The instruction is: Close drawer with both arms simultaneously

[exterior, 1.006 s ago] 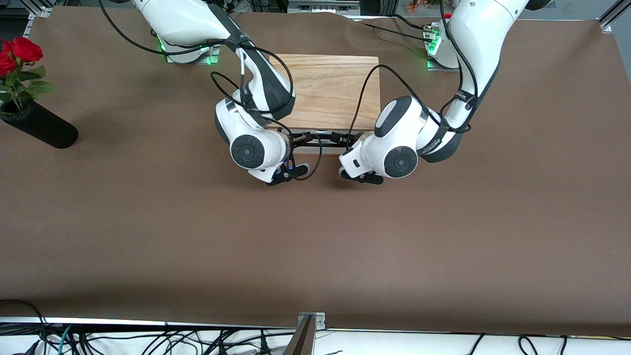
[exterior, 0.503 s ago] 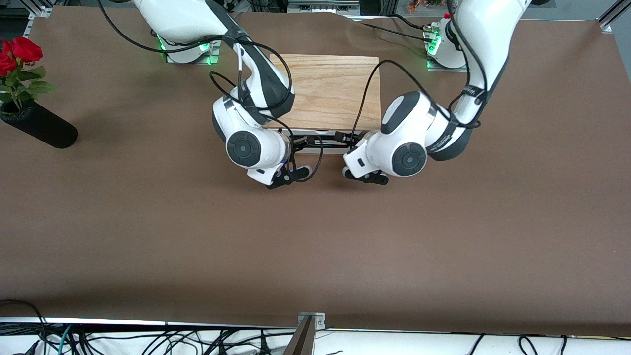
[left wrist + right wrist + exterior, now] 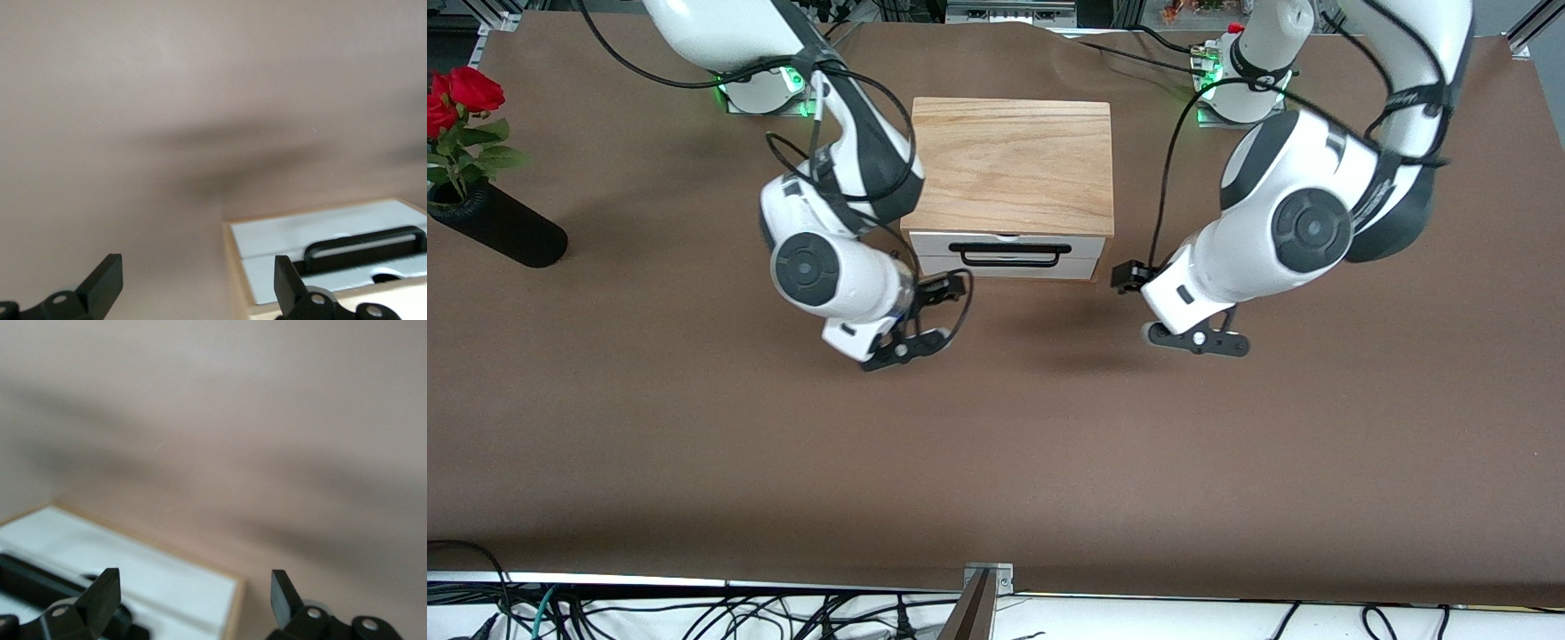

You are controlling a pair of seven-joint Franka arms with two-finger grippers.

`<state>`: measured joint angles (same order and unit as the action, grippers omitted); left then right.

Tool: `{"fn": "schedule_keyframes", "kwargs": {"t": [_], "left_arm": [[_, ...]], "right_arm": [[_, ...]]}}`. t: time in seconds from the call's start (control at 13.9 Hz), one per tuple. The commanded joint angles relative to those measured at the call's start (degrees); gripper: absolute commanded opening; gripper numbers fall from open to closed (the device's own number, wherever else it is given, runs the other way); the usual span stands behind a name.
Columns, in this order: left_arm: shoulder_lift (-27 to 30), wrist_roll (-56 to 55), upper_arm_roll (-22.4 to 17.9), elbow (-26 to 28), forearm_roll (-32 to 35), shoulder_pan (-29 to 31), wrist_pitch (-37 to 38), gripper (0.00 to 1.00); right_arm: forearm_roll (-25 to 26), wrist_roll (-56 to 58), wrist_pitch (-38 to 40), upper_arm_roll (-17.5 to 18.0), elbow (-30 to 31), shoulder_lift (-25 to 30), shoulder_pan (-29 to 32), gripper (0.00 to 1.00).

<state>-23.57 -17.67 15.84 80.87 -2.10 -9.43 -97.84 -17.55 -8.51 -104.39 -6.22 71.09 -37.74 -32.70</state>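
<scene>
The light-wood box [image 3: 1012,164] stands mid-table. Its drawer [image 3: 1009,256], with a white front and a black wire handle [image 3: 1009,260], sits flush in the box. My right gripper [image 3: 947,286] is open and empty, over the table just off the box's front corner toward the right arm's end. My left gripper [image 3: 1129,276] is open and empty, just off the other front corner. The left wrist view shows my open left gripper [image 3: 198,283] with the drawer front [image 3: 320,230] beside it. The right wrist view shows my open right gripper [image 3: 195,590] and the drawer front [image 3: 107,550].
A black vase [image 3: 503,231] with red roses [image 3: 458,93] lies at the right arm's end of the table. The arm bases [image 3: 765,89] stand farther from the camera than the box. Bare brown table [image 3: 996,444] lies in front of the drawer.
Both grippers have drawn back from the drawer front and moved apart, each toward its own end of the table. The drawer front and handle now show uncovered.
</scene>
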Motion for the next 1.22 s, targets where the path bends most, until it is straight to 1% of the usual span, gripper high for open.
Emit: {"fn": "schedule_keyframes", "kwargs": {"t": [0.0, 0.14, 0.22, 0.36, 0.43, 0.5, 0.57, 0.65, 0.72, 0.79, 0.86, 0.93, 1.01, 1.08, 1.15], "left_arm": [[5.11, 0.53, -0.01, 0.25, 5.78, 0.29, 0.98, 1.0], [10.02, 0.26, -2.9, 1.39, 7.98, 0.29, 0.98, 1.0], [10.56, 0.52, -3.44, 2.18, 7.99, 1.07, 0.98, 1.0], [14.06, 0.96, -4.32, 5.07, 7.99, 5.89, 0.64, 1.0], [15.73, 1.05, -7.11, 6.39, 7.38, 5.82, 0.11, 1.0], [17.4, 1.05, -11.31, 7.62, 7.2, 4.52, -0.33, 1.0], [18.9, 1.14, -13.53, 9.46, 7.2, 3.98, -0.42, 1.0], [19.61, 1.14, -14.51, 10.7, 6.85, 4.5, -0.42, 1.0], [21.88, 1.14, -14.52, 13.58, 6.07, 5.55, -0.42, 1.0], [25.3, 1.23, -14.08, 17.09, 5.62, 5.73, -1.47, 1.0], [27.77, 1.23, -11.99, 19.48, 6.23, 5.74, -2.0, 1.0], [28.05, 1.14, -11.45, 19.59, 6.5, 5.82, -1.74, 1.0], [28.06, 3.32, -11.44, 19.41, 6.5, 6.0, -0.87, 1.0], [28.06, 7.17, -11.44, 19.06, 6.32, 6.7, 0.7, 1.0], [27.97, 8.69, -11.44, 18.71, 5.63, 7.57, 1.07, 1.0]], "right_arm": [[1.82, 0.6, 1.38, -5.88, -2.09, 1.87, 0.09, 1.0], [1.65, 0.68, 1.64, -11.77, -2.09, 3.28, 0.09, 1.0], [1.73, 0.68, 1.82, -13.71, -2.09, 4.15, 0.09, 1.0], [1.91, 0.86, 2.43, -17.58, -2.09, 6.61, 0.0, 1.0], [1.91, 0.86, 3.92, -19.25, -2.09, 7.49, 0.0, 1.0], [1.82, 0.95, 5.84, -20.75, -2.09, 8.37, 0.0, 1.0], [1.82, 1.03, 6.91, -21.98, -2.09, 8.9, 0.0, 1.0], [1.73, 1.12, 6.92, -22.95, -2.09, 9.6, 0.0, 1.0], [1.82, 1.04, 6.22, -22.87, -1.92, 11.18, 0.18, 1.0], [2.17, 0.86, 6.56, -22.61, -1.92, 11.71, 0.96, 1.0], [4.26, 0.86, 6.83, -21.82, -1.22, 13.72, 1.93, 1.0], [7.5, 0.86, 6.92, -19.29, 1.31, 16.44, 3.85, 1.0], [10.93, 0.86, 7.01, -14.74, 4.38, 19.95, 7.44, 1.0], [13.75, 0.86, 6.92, -9.39, 7.54, 23.29, 12.43, 1.0], [15.08, 0.86, 6.83, -4.99, 9.4, 25.58, 17.27, 1.0]]}}
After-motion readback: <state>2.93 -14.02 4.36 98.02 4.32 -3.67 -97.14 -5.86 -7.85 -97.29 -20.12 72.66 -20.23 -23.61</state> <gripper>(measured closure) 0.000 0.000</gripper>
